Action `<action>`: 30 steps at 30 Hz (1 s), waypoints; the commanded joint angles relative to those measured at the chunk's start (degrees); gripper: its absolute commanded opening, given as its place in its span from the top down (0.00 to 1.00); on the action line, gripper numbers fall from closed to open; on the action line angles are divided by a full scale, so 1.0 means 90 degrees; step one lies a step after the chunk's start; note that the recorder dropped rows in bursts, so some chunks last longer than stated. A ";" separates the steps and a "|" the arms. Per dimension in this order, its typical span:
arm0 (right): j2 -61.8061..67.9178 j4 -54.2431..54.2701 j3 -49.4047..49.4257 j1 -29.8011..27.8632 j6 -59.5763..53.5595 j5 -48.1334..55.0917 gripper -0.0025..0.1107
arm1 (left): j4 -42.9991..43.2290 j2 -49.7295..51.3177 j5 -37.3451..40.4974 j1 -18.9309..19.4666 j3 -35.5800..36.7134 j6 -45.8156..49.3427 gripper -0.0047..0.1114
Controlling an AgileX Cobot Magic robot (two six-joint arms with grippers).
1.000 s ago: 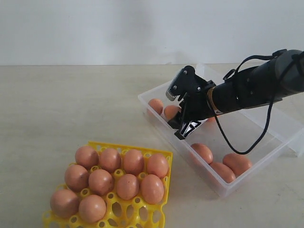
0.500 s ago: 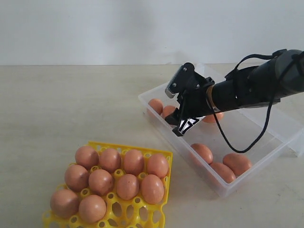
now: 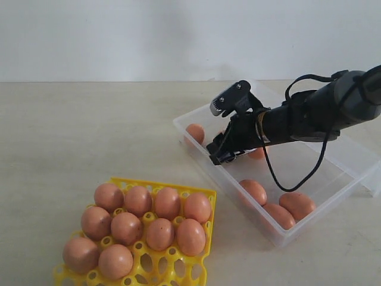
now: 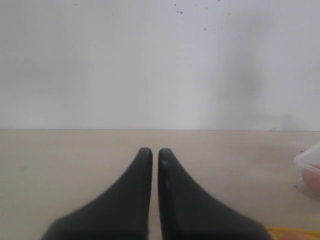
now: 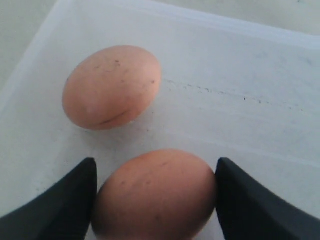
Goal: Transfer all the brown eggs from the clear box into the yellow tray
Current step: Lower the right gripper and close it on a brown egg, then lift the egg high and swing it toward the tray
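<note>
Brown egg (image 5: 155, 197) between the right end effector's (image 5: 156, 162) fingers
Jaws wide, flanking it on the clear box (image 5: 240, 65) floor

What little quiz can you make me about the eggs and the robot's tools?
1. How many eggs sit in the yellow tray?
2. True or false: the right tool has an egg between its two fingers.
3. The left tool is: A wide open, B shut, C holding an egg.
Key: 1. ten; 2. true; 3. B.
</note>
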 commanded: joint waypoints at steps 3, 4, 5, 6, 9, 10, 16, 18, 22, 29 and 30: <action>0.0024 0.0033 -0.0029 -0.0008 0.0703 0.0274 0.61 | -0.0022 -0.0025 -0.0021 0.0009 -0.0021 -0.0042 0.92; 0.0024 0.0033 -0.0029 -0.0008 0.0783 0.0274 0.67 | -0.0022 -0.0025 -0.0021 0.0009 -0.0021 -0.0042 0.92; 0.0024 0.0033 -0.0029 -0.0008 0.0810 0.0274 0.75 | -0.0022 -0.0025 -0.0021 0.0009 -0.0021 -0.0042 0.92; 0.0024 0.0033 -0.0029 -0.0008 0.0810 0.0274 0.85 | -0.0022 -0.0025 -0.0021 0.0009 -0.0021 -0.0042 0.92; 0.0024 0.0108 -0.0029 -0.0008 0.0829 0.0274 0.98 | -0.0022 -0.0025 -0.0021 0.0009 -0.0021 -0.0042 0.92; -0.0003 0.0111 -0.0029 -0.0008 0.0829 0.0274 0.98 | -0.0022 -0.0025 -0.0021 0.0009 -0.0021 -0.0042 0.92; -0.0638 0.0170 -0.0029 -0.0008 0.1309 0.0859 0.98 | -0.0022 -0.0025 -0.0021 0.0009 -0.0021 -0.0042 0.92; -0.0968 0.0170 -0.0003 -0.0008 0.1620 0.1135 0.98 | -0.0022 -0.0025 -0.0021 0.0009 -0.0021 -0.0042 0.92; -0.1502 0.0170 0.0013 -0.0008 0.2035 0.1067 0.98 | -0.0022 -0.0025 -0.0021 0.0009 -0.0021 -0.0042 0.92; -0.2530 0.1114 0.0823 -0.0008 0.2053 0.0032 0.98 | -0.0022 -0.0025 -0.0021 0.0009 -0.0021 -0.0042 0.92; -0.2644 0.1510 0.0946 -0.0008 0.1919 0.0416 0.98 | -0.0022 -0.0025 -0.0021 0.0009 -0.0021 -0.0042 0.92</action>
